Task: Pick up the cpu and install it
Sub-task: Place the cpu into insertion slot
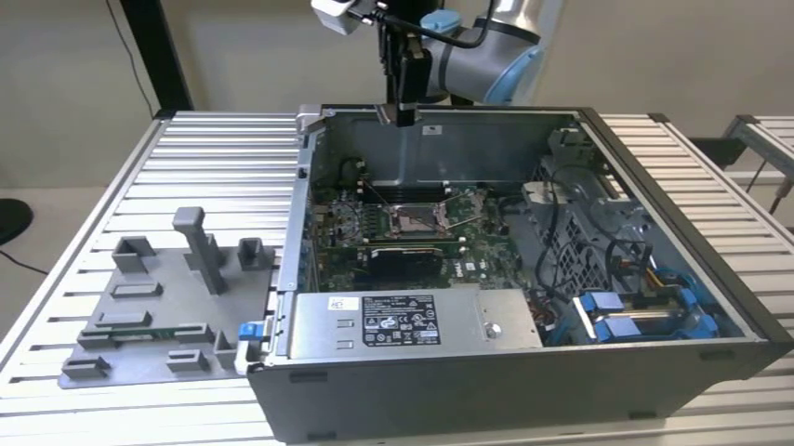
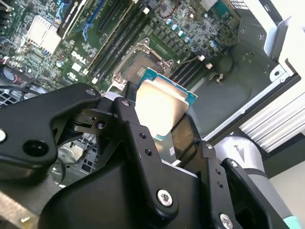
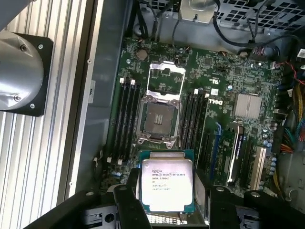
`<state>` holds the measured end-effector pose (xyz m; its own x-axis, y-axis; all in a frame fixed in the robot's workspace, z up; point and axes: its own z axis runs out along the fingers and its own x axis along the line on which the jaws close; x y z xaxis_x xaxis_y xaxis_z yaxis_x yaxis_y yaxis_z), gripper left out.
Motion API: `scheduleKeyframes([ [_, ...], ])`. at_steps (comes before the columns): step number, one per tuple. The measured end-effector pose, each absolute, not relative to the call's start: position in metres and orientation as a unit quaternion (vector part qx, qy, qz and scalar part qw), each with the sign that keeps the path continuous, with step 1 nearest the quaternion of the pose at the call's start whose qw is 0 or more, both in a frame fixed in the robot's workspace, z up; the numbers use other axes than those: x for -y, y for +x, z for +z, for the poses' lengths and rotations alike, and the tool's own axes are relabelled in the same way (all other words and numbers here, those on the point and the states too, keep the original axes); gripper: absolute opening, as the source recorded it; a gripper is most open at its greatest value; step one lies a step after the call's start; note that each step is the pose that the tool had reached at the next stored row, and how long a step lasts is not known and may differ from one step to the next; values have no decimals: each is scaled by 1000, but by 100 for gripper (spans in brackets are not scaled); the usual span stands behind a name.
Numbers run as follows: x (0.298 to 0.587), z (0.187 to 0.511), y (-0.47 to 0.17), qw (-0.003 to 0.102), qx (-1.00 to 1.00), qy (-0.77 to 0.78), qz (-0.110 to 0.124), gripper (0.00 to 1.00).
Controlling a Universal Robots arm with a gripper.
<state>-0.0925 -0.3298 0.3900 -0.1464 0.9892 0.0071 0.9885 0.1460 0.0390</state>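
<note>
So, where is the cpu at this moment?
In the exterior view the gripper hangs over the case; both wrist views show the cpu clamped in it, above the motherboard, not yet in the empty socket.

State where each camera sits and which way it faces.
Exterior view: off the arm, looking down into the computer case; arm and gripper show.
First wrist view: on the arm, facing down at the socket; fingers hold the cpu.
Second wrist view: on the arm, slanting past the fingers at the motherboard.
Both wrist views share cpu and socket.
</note>
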Motion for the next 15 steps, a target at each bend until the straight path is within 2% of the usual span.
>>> scheduleKeyframes([
  [15,330,387,-93,11,-755,655,17,0],
])
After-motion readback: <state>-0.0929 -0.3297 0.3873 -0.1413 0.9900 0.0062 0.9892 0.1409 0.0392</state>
